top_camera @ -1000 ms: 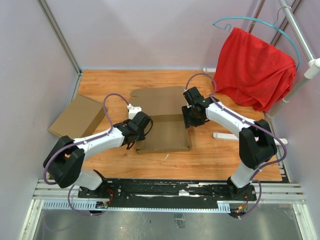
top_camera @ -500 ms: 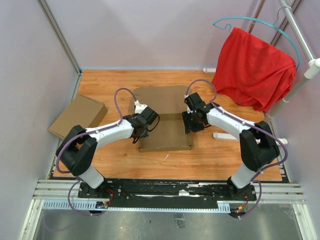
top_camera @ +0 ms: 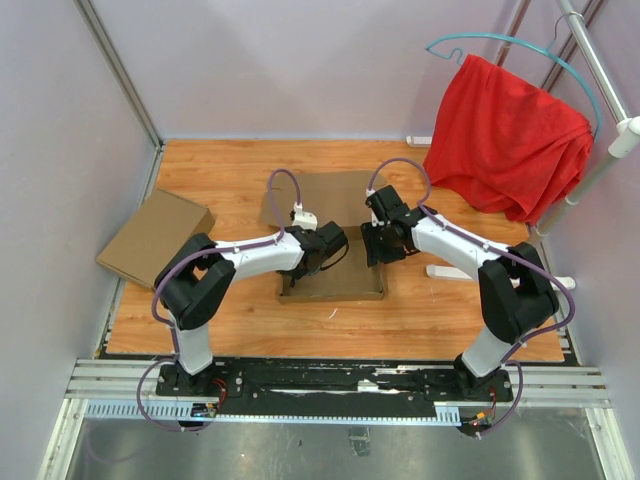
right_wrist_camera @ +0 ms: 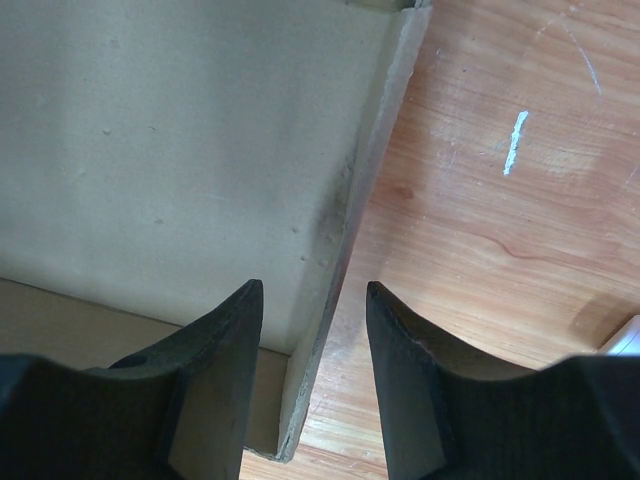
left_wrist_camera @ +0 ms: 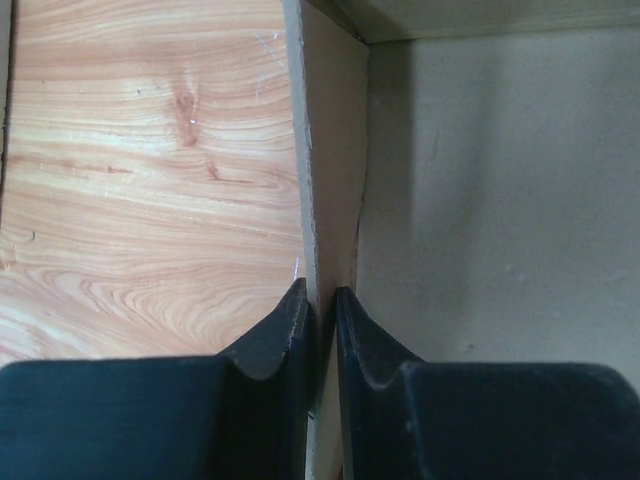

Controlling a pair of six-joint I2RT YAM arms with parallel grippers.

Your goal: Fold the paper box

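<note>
The left gripper (left_wrist_camera: 322, 318) is clamped on the upright side wall of the paper box (left_wrist_camera: 500, 200), its two black fingers (left_wrist_camera: 285, 335) pressed against either face of the thin cardboard edge. The wrist camera cuts off most of what lies beyond that wall, a stretch of the box floor and the wooden table (left_wrist_camera: 150, 150) beside it. The right gripper (right_wrist_camera: 312, 292) stands with its jaws apart astride the opposite wall, one finger inside the box and one outside. They seem to clear the cardboard on both sides, though the lower part of the wall is lost in shadow between them. From above, both sets of fingertips are hidden under the wrists, and the left arm covers the box's left wall. The box sits at the middle of the table between the two arms, and its lid flap lies flat toward the far edge. There are two cardboard pieces in all; the second is a closed tan box (top_camera: 155, 238), well apart at the left edge. One red cloth (top_camera: 505, 135) hangs on one teal hanger (top_camera: 500, 42) at the far right, and a white object (top_camera: 445, 271) near it is too small to identify.
</note>
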